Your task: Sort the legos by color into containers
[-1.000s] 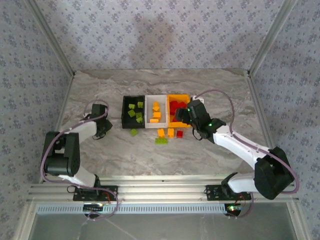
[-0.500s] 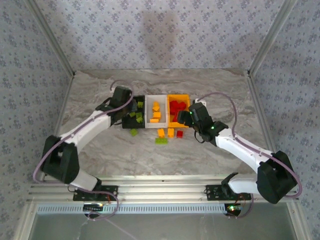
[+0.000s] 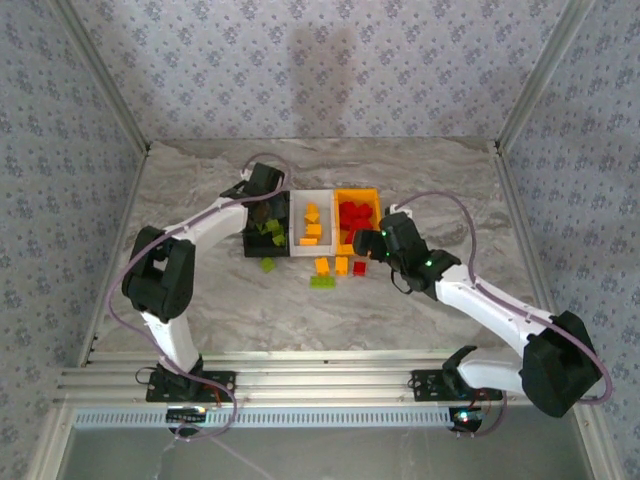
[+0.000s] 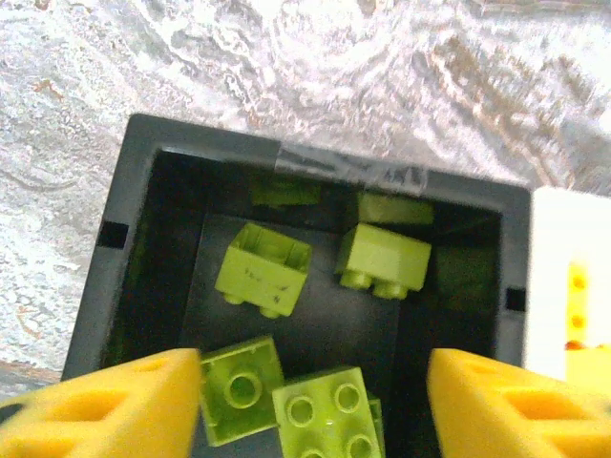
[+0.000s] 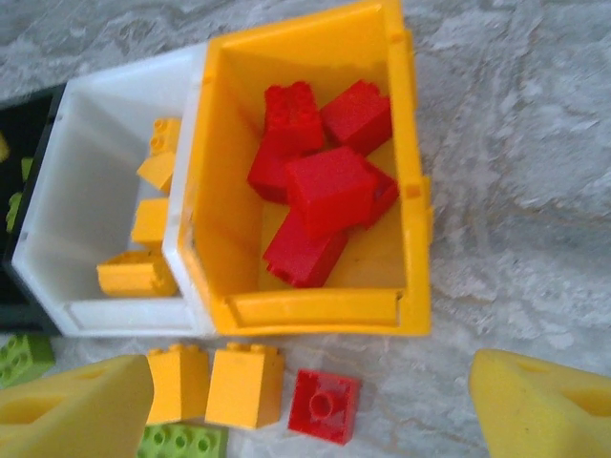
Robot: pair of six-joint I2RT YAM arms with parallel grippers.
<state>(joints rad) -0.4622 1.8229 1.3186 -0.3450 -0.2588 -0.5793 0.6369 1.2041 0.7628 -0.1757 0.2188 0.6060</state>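
The right gripper (image 5: 310, 425), fingers spread, is hovering above the small red square plastic brick (image 5: 325, 405); the left gripper (image 4: 310, 415) is likewise spread. The brick is likely light, rigid and slick: pinch opposite flat walls.

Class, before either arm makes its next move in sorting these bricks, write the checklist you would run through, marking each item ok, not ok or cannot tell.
1. Right gripper open and empty: ok.
2. Loose red brick lying flat, studs up, in line between its fingers: ok.
3. Room for a finger beside the neighbouring orange-yellow brick: cannot tell; the gap is narrow.
4. Orange bin holds red bricks alone: ok.
5. Left gripper open above the black bin: ok.
6. Nothing left unsorted: not ok; a green brick also lies loose.
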